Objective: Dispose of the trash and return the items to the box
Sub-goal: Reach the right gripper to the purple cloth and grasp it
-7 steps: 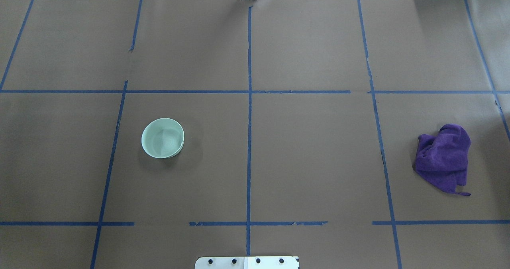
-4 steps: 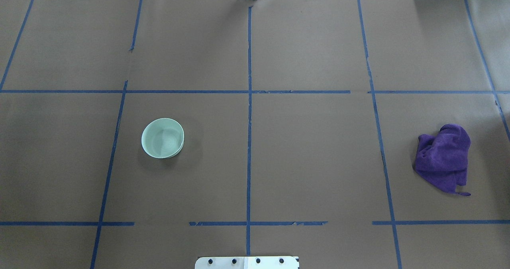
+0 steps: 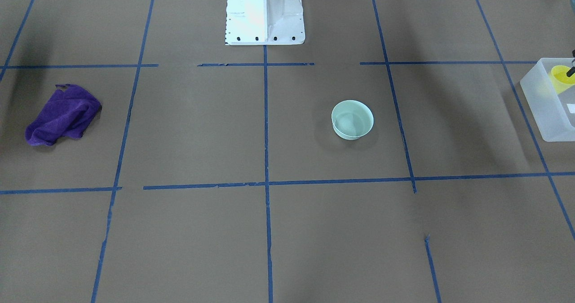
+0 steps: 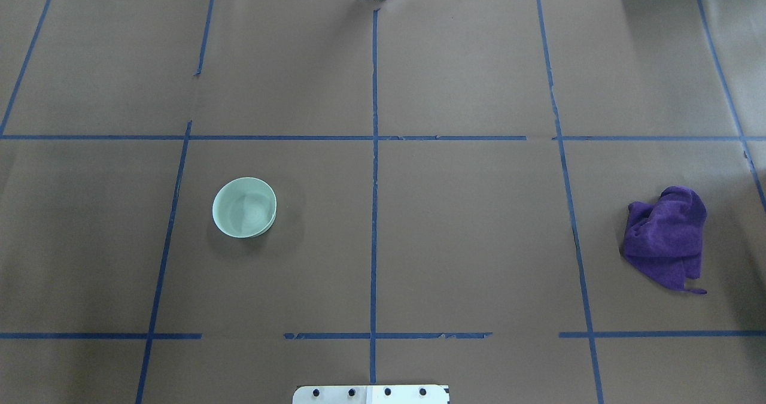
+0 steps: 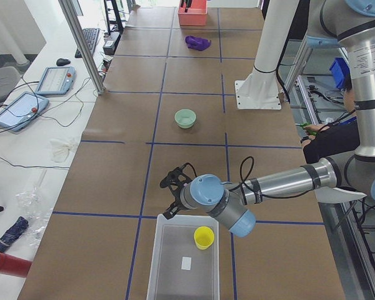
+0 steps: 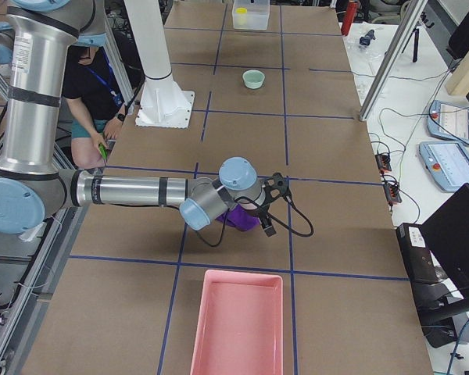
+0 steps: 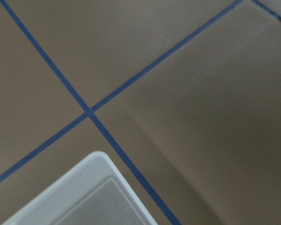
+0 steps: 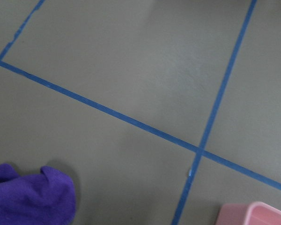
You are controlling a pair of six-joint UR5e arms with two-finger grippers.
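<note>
The pale mint-green bowl (image 4: 244, 207) stands upright and empty on the brown table, left of centre; it also shows in the front view (image 3: 352, 120). The yellow cup (image 5: 204, 237) stands inside the translucent white box (image 5: 175, 265) at the table's left end; the box's corner shows in the left wrist view (image 7: 91, 180). My left gripper (image 5: 169, 199) hovers just past the box's far corner, away from the cup. My right gripper (image 6: 270, 207) hovers beside the purple cloth (image 6: 242, 222). Both grippers show only in the side views, and both are open.
The purple cloth (image 4: 665, 236) lies crumpled at the table's right side. A pink tray (image 6: 238, 320) stands at the right end beyond it. The robot's white base (image 3: 264, 11) stands at mid-table. Blue tape lines cross the brown paper.
</note>
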